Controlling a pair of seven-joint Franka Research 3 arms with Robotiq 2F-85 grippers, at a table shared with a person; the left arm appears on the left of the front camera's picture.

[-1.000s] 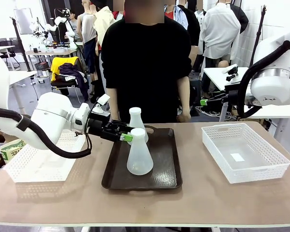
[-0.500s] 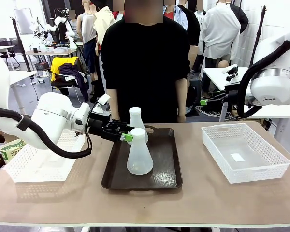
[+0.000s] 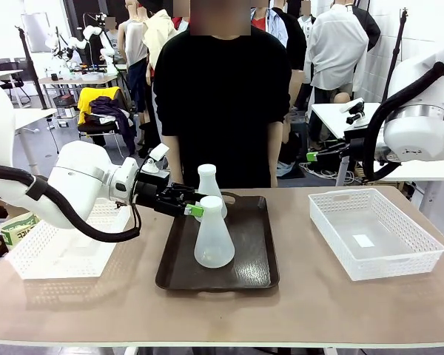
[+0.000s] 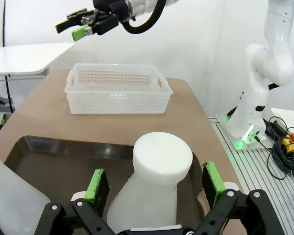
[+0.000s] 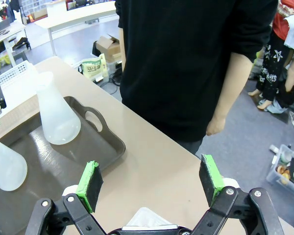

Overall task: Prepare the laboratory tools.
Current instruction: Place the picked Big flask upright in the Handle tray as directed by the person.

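A: Any difference from a second ago?

B: None seen. The left gripper holds the same pose, its green-padded fingers spread wide either side of the neck of the near translucent frosted-white conical flask, not clamped on it.

A: Flask positions?

B: Both on the dark brown rectangular tray, mid-tabletop; the far flask is just behind the near one.

A: Right gripper?

B: Right gripper released, raised above the tabletop's far edge. No legible writing.

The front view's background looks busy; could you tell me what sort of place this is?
Probably a robotics lab or workshop: people stand behind the table, more tables and cabling fill the room, and conical flasks sit on a tray.
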